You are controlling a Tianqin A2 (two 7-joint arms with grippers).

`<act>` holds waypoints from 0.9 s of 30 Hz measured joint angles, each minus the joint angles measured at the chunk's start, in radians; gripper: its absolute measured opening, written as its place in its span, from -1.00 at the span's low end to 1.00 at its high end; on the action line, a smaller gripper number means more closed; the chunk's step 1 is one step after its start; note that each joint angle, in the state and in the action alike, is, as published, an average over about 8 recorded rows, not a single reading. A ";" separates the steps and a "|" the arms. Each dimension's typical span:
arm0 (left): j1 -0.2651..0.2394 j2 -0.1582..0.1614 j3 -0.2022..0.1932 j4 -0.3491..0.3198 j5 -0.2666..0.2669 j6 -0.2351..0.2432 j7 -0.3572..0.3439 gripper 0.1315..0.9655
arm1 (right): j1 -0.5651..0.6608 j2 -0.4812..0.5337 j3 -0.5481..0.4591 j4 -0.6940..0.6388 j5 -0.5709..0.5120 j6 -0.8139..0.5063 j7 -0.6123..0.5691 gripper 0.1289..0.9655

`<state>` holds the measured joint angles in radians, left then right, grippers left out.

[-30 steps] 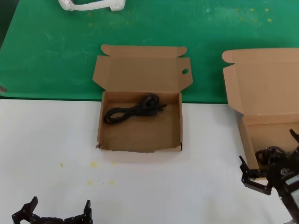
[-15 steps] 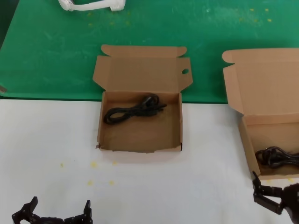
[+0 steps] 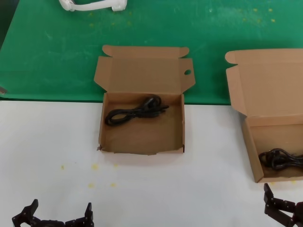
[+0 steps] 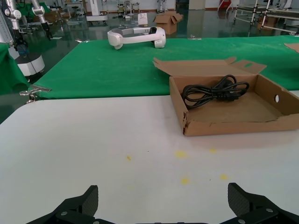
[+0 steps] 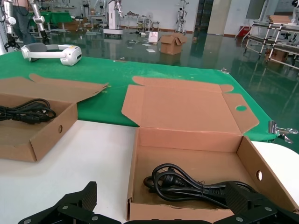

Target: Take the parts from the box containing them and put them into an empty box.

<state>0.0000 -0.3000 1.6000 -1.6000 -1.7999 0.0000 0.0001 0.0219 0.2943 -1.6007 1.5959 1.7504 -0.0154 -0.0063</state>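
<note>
Low at the table's near edge, right gripper [image 3: 282,211] spread wide and holding nothing, just before source box [image 3: 265,94] (black cables [image 3: 280,159] coiled inside), one cable [image 3: 135,112] in centre box [image 3: 142,137], left gripper [image 3: 53,218] parked, likewise spread.

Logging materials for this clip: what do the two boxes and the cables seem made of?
Both the centre box and the right box look like matte brown cardboard, with folded flaps and a ragged cut edge. The cables look like black rubber or plastic sheathing, slightly glossy and loosely coiled.
</note>
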 joint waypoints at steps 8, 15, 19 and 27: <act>0.000 0.000 0.000 0.000 0.000 0.000 0.000 1.00 | 0.000 0.000 0.000 0.000 0.001 0.000 0.000 1.00; 0.000 0.000 0.000 0.000 0.000 0.000 0.000 1.00 | 0.000 0.000 0.000 0.000 0.001 0.000 0.000 1.00; 0.000 0.000 0.000 0.000 0.000 0.000 0.000 1.00 | 0.000 0.000 0.000 0.000 0.001 0.000 0.000 1.00; 0.000 0.000 0.000 0.000 0.000 0.000 0.000 1.00 | 0.000 0.000 0.000 0.000 0.001 0.000 0.000 1.00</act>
<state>0.0000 -0.3000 1.6000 -1.6000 -1.8000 0.0000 0.0001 0.0217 0.2944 -1.6006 1.5960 1.7510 -0.0152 -0.0063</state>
